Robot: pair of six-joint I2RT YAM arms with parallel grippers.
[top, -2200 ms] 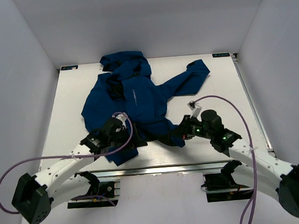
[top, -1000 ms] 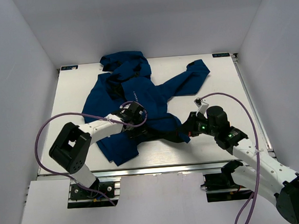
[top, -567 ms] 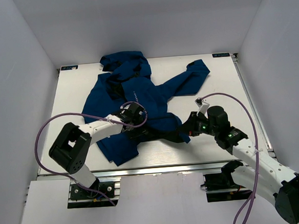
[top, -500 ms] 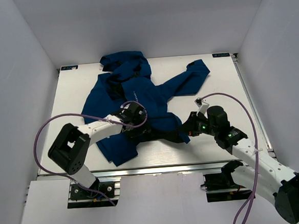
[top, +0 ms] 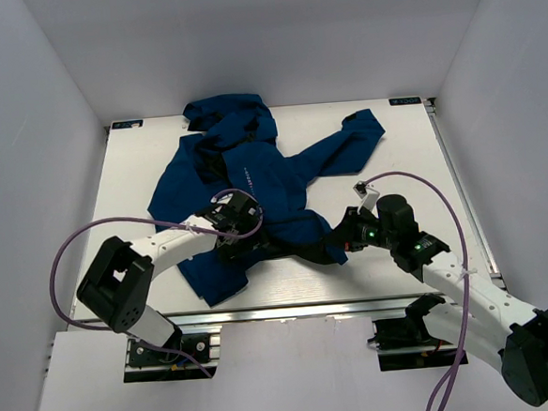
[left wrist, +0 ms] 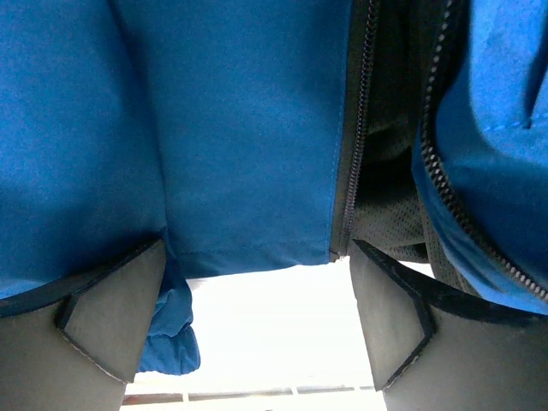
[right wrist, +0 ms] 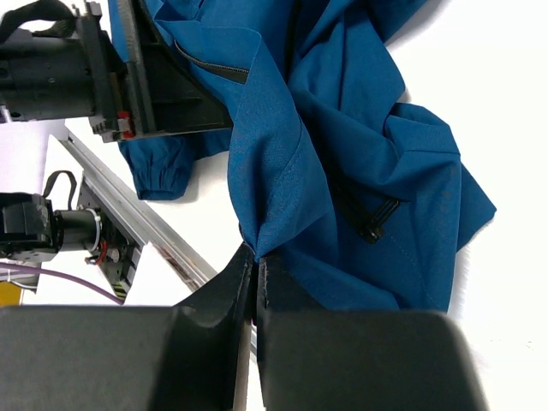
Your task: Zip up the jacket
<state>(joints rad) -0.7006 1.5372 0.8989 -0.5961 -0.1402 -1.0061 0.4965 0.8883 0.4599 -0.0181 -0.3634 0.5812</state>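
The dark blue hooded jacket (top: 258, 178) lies crumpled on the white table (top: 402, 159), hood at the far side, front open. My left gripper (top: 236, 238) hovers open over the jacket's near hem. In the left wrist view it (left wrist: 257, 257) straddles the hem, with one zipper edge (left wrist: 353, 137) just inside the right finger, a second zipper row (left wrist: 445, 184) further right and black mesh lining (left wrist: 390, 201) between them. My right gripper (top: 339, 246) is shut on a pinched fold of the jacket's hem (right wrist: 265, 214), fingertips together (right wrist: 255, 254).
An aluminium rail (top: 291, 310) runs along the table's near edge. White walls enclose the left, right and far sides. Purple cables loop from both arms. A jacket sleeve (top: 345, 144) stretches toward the far right. A black cord toggle (right wrist: 374, 224) hangs by the held fold.
My left arm swung from the near edge up onto the jacket, then drew slightly back toward the near hem. My right gripper keeps its hold on the hem and has barely moved.
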